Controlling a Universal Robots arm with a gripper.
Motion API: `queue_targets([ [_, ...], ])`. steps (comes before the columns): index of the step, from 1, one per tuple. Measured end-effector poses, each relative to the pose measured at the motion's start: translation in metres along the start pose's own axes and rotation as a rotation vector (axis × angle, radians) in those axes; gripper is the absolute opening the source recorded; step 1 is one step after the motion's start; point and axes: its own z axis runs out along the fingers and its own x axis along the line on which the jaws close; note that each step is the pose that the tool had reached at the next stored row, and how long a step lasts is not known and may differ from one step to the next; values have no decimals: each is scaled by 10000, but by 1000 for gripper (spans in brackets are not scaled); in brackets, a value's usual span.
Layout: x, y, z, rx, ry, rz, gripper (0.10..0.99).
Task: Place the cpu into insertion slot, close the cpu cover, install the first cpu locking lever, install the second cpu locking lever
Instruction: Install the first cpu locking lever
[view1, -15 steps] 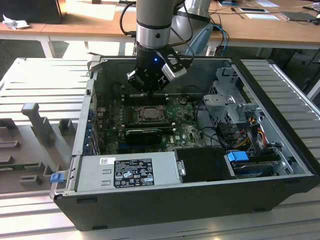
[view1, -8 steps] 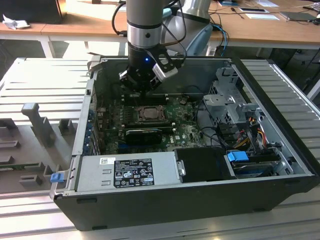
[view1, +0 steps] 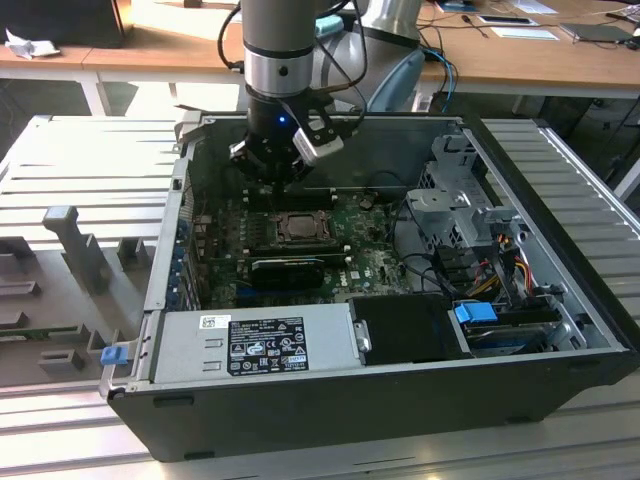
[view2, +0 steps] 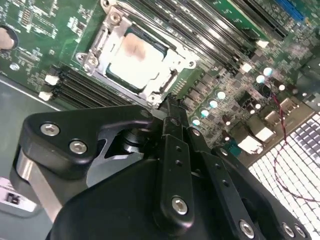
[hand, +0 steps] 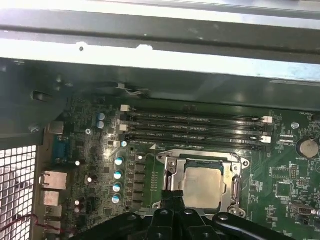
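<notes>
1. The gripper (view1: 277, 183) is seen hanging inside the open computer case (view1: 560, 250), with its fingers (hand: 173, 194) drawn together and nothing held between them.
2. In the exterior view the gripper is found at 11 o'clock of the cpu (view1: 298, 228), just beside it; whether anything is touched cannot be told.
3. The cpu is seated in the insertion slot (hand: 200, 163), pale top upward.
4. The cpu cover (view2: 172, 64) is laid flat around the chip, which is framed by its window.
5. Long black memory slots (hand: 192, 127) are ranged on the green circuit board (view1: 365, 255) just beyond the socket.
6. In the exterior view a black ribbed block (view1: 288, 268) is placed at 6 o'clock of the cpu, a grey power supply (view1: 255, 345) farther along that line, and a metal drive cage (view1: 455, 205) at 3 o'clock.
</notes>
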Motion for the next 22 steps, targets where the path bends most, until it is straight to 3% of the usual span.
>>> queue_targets([
  [1, 55, 4, 0, 0, -3, 2, 106],
  [3, 239, 25, 2, -3, -7, 8, 106],
  [7, 323, 113, 4, -3, -7, 6, 106],
  [8, 327, 184, 5, -2, -7, 8, 106],
  [10, 322, 253, 7, -3, -7, 6, 106],
  [15, 295, 301, 7, 1, -4, 7, 106],
  [22, 168, 318, 18, 0, 14, 14, 106],
])
